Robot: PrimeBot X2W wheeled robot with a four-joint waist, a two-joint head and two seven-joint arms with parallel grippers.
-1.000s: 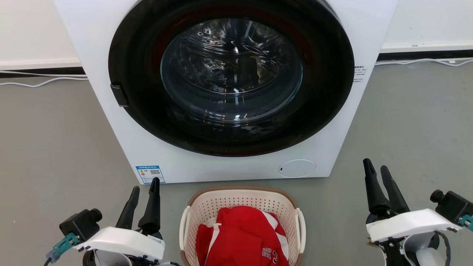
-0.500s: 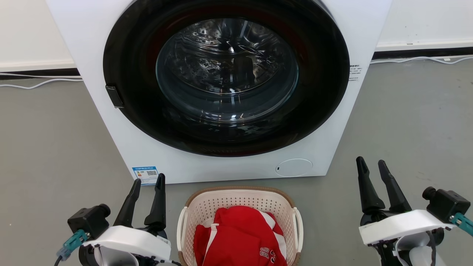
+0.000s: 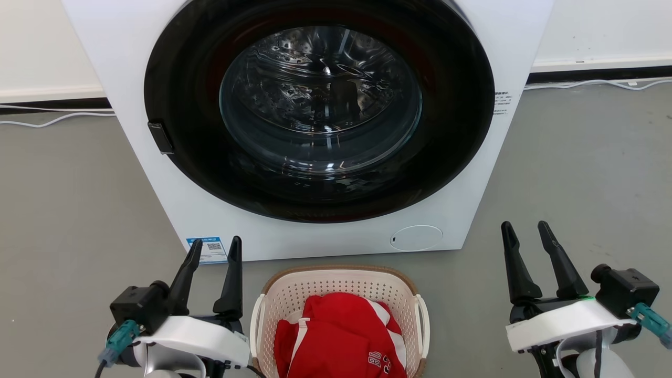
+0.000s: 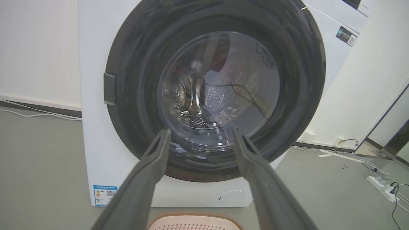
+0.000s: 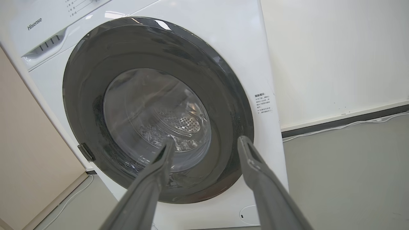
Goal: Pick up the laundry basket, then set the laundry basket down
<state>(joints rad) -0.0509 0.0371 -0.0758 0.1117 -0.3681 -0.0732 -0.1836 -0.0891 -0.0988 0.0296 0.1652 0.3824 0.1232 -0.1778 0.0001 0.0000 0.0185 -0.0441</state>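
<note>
**Position.** The laundry basket (image 3: 341,271) stands on the grey floor (image 3: 63,210) just in front of the Hisense front-loading washing machine (image 3: 157,199), whose round glass door (image 3: 320,100) is shut. A red garment with white trim (image 3: 341,336) is heaped inside. The near end of the basket is cut off by the bottom edge of the head view.

**Claws.** The left claw (image 3: 216,243) has its fingers apart and holds nothing. It is well above the basket's left handle (image 3: 256,320). The right claw (image 3: 525,226) is likewise spread and empty, well apart from the right handle (image 3: 423,320). The pick-up is judged not yet begun.

**Hazards.**
- The claws are unevenly spaced. If one reaches its handle first, the basket may be pushed sideways across the floor.
- The handles are thin, smooth plastic bars. A shallow bite by the long fingers is likely to slip under load.
- A lift on one side alone would tilt the basket and could tip out the garment.
- The far rim sits near the washer's lower panel. Any forward swing risks striking it.

**Surface.** The floor appears flat, matt and hard, with faint scuffs. It should suit a set-down.

**Room.** There is a white wall with a dark skirting strip, and a white cable (image 3: 52,118) runs along its foot. In the left wrist view, a power strip (image 4: 380,188) and loose leads lie on the floor beyond the washer. They are a snag risk for the wheels.
</note>
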